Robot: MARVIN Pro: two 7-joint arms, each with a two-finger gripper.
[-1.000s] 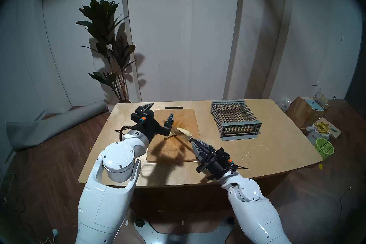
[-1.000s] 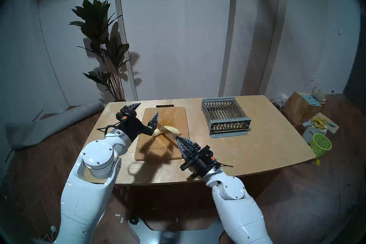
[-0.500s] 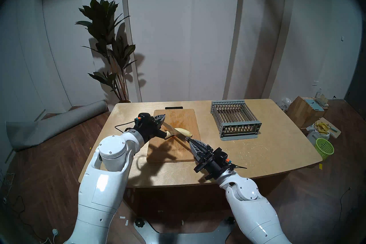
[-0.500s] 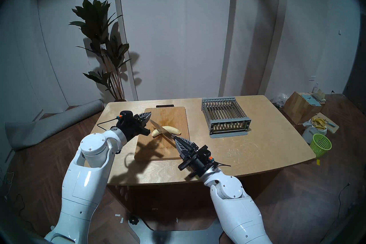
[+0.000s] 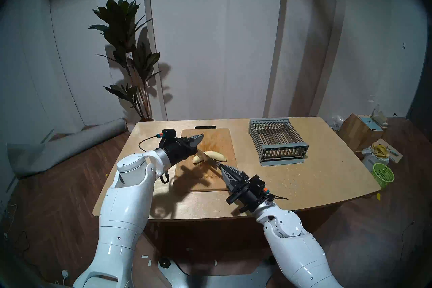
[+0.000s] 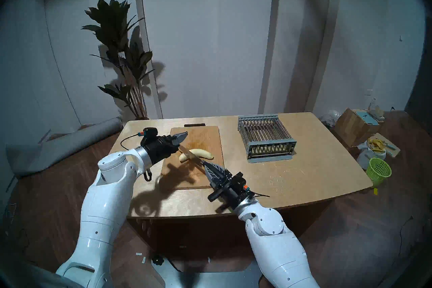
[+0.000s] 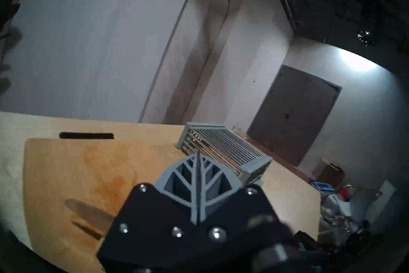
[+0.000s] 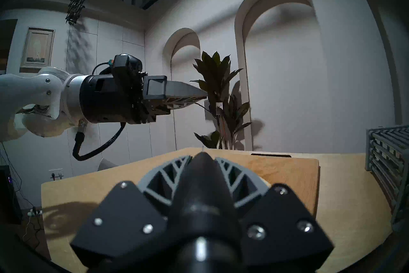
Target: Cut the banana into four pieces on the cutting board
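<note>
Two grippers are working over the cutting board [image 5: 224,138], which is lying on the wooden table [image 5: 315,177]. Starting from the left, the left gripper [image 5: 198,139] is hovering level above the board's left part with its fingers pressed flat together and nothing between them, apart from the fruit below. Next, the banana [image 5: 216,155] is lying peeled near the board's middle, and as far as the head views show it is appearing to be in one piece, though the blade is hiding the spot it crosses. The knife [image 5: 208,157] is held across the banana toward its left end; whether it is touching it or already biting in cannot be told. Further right, the right gripper [image 5: 225,170] is clamping the knife's dark handle, fingers closed around it. At the far right, a grey slatted rack [image 5: 278,142] is standing clear of the work. Judging by this, no separate piece is showing yet, so all three cuts are looking still to be made.
</note>
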